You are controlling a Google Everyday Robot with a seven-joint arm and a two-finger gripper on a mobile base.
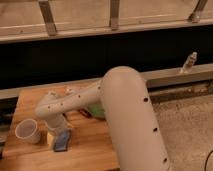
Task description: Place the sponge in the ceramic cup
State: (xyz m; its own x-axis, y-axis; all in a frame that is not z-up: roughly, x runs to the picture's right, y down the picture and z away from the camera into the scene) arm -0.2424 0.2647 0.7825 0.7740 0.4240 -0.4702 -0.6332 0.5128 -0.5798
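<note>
The blue-grey sponge lies on the wooden table, near its front edge. The white ceramic cup stands upright just left of it, a short gap apart. My gripper is down over the sponge's back end. The wrist above hides most of it. The sponge's lower right part shows and still rests on the wood.
My thick white arm sweeps in from the lower right and covers the table's right half. A green bowl peeks out behind it. A small bottle stands on the ledge at the right. A dark wall runs behind the table.
</note>
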